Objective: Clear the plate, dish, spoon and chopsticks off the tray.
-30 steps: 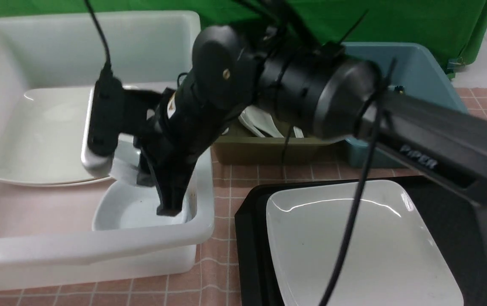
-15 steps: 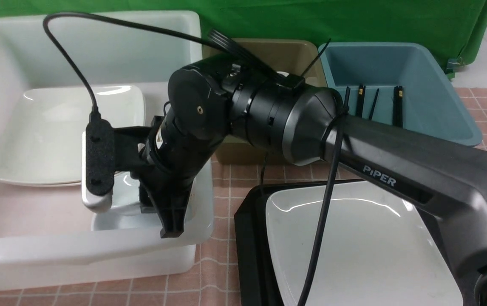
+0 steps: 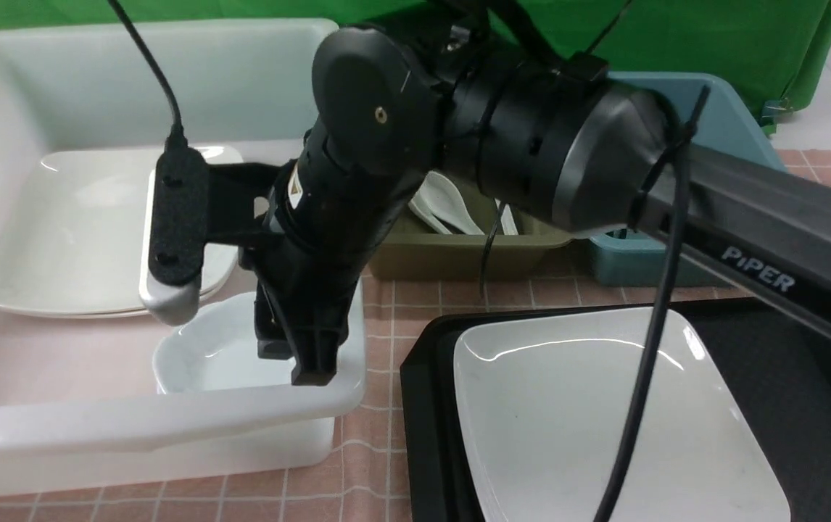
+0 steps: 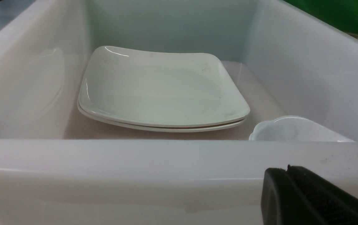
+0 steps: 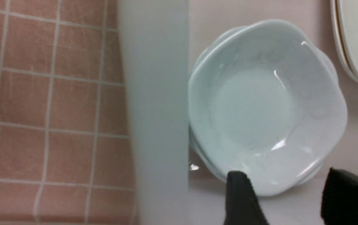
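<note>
At the near right of the table (image 3: 379,464), a black tray (image 3: 423,406) carries the big square plate (image 3: 604,428), lying flat. At the near left, the left fingers (image 4: 307,200) are pressed together with nothing between them, just outside the front wall of a white tub (image 3: 169,420).

Inside that tub, in its near right corner, the small dish (image 3: 205,355) lies upright, seemingly nested in another like it. The right fingers (image 3: 294,354) hang over it, spread wide and gripping nothing. In the right wrist view, 1 edge of the dish's rim lies between the 2 tips; I cannot tell whether they touch it.

Farther back in the tub rest 2 stacked plates (image 3: 67,232). Beyond, an olive tub (image 3: 459,254) holds white spoons (image 3: 452,206), with a blue tub (image 3: 618,261) beside it.
</note>
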Tool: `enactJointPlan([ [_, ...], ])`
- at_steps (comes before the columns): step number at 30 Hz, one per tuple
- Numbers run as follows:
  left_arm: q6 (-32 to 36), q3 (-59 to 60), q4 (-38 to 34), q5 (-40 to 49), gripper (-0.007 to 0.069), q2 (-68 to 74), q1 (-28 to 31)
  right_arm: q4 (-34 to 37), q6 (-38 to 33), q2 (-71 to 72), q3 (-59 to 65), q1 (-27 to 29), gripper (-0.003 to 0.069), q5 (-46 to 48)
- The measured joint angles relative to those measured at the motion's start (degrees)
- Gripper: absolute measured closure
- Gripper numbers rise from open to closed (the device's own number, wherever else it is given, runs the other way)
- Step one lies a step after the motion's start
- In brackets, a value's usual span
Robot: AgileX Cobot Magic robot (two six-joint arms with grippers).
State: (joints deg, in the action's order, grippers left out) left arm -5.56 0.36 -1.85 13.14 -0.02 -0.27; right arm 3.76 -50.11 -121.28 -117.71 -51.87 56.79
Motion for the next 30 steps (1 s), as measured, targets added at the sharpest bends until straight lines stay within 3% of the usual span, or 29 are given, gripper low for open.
enactJointPlan([
  [4, 0.00, 0.00, 0.00, 0.00, 0.0620, 0.00, 0.00, 0.00, 5.36, 2.81, -0.06, 0.00, 0.0293, 4.42],
  [7, 0.00, 0.00, 0.00, 0.00, 0.0620, 0.00, 0.00, -1.05, 12.26, 7.52, -1.43, 0.00, 0.0482, 8.05],
  [8, 0.00, 0.00, 0.00, 0.00, 0.0620, 0.00, 0.00, -1.28, 13.13, 7.83, -1.43, 0.00, 0.0494, 8.05],
  [9, 0.00, 0.00, 0.00, 0.00, 0.0620, 0.00, 0.00, -2.21, 15.61, 10.48, -1.72, 0.00, 0.0571, 8.09],
  [11, 0.00, 0.00, 0.00, 0.00, 0.0620, 0.00, 0.00, -3.76, 18.24, 14.11, -1.93, 0.00, 0.0629, 8.12],
  [21, -0.04, 0.00, 0.00, 0.00, 0.0620, 0.00, 0.00, -15.40, 37.32, 31.58, 2.16, 0.00, 0.0629, 8.16],
  [30, -0.04, 0.00, 0.00, 0.00, 0.0620, 0.00, 0.00, -20.33, 50.11, 54.86, 29.09, 0.00, 0.0629, 8.16],
])
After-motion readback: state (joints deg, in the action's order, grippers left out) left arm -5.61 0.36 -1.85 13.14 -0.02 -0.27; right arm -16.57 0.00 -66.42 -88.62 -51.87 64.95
